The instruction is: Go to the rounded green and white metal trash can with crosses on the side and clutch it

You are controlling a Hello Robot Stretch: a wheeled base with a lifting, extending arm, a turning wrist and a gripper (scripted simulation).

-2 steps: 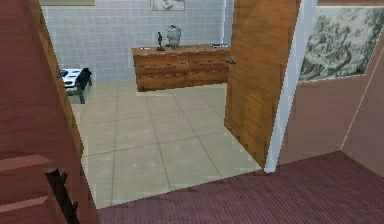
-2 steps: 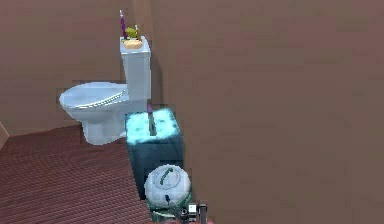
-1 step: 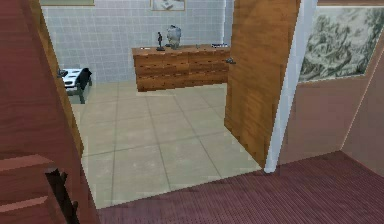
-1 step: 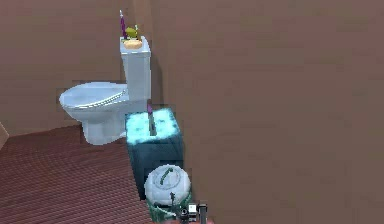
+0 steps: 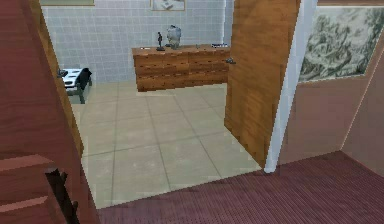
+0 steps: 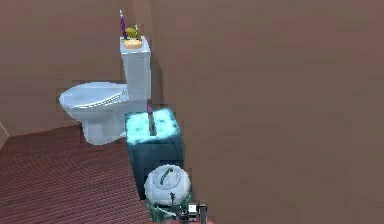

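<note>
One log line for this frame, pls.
target: rounded green-and-white trash can, arm side view bottom | gripper: at bottom edge | hold: cannot tell | nearby: toilet, teal-topped box | ahead: wooden door, tiled floor

An open wooden door (image 5: 258, 75) leads onto a pale tiled floor (image 5: 150, 140) with a wooden dresser (image 5: 180, 68) against a white tiled wall (image 5: 100, 35). Dark red carpet (image 5: 300, 195) lies nearer. A white toilet (image 6: 100, 105) stands against a plain brown wall (image 6: 280, 80).

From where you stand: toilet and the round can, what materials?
Toilet: probably glazed ceramic; smooth white-blue surface with a soft sheen. Can: looks like painted metal, a rounded white body with green marks and faint highlights; plastic can't be ruled out.
</note>
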